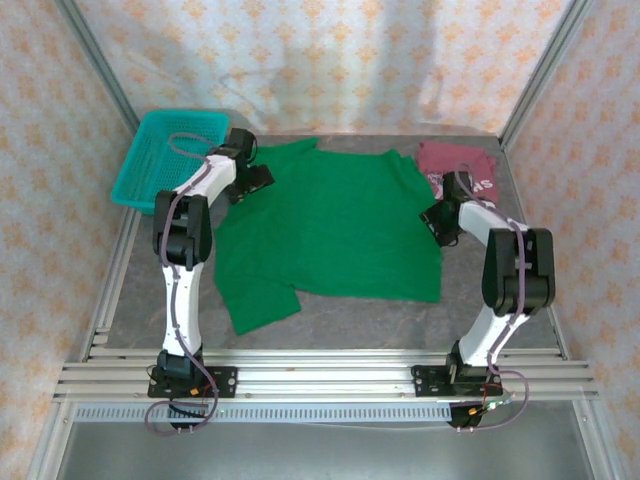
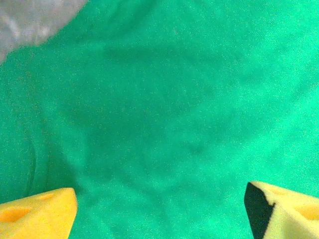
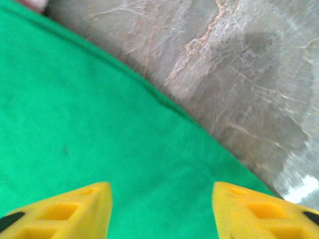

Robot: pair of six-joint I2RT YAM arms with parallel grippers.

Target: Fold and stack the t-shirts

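Grey stone-look tabletop [image 1: 350,320] between patterned walls, with both your arms reaching over the spread green t-shirt [image 1: 330,230].

Your left gripper [image 2: 159,211] has its yellow jaws wide apart with nothing between them. It hangs over green cloth at the shirt's far left shoulder, and a patch of bare table shows at the corner of the left wrist view. Your right gripper [image 3: 162,209] is also parted and empty, sitting over the shirt's right edge where the cloth meets the table. The green shirt lies flat across the middle. The maroon t-shirt [image 1: 455,160], with white lettering, lies at the far right just beside the green shirt's hem. A teal basket [image 1: 135,178] sits at the far left corner.
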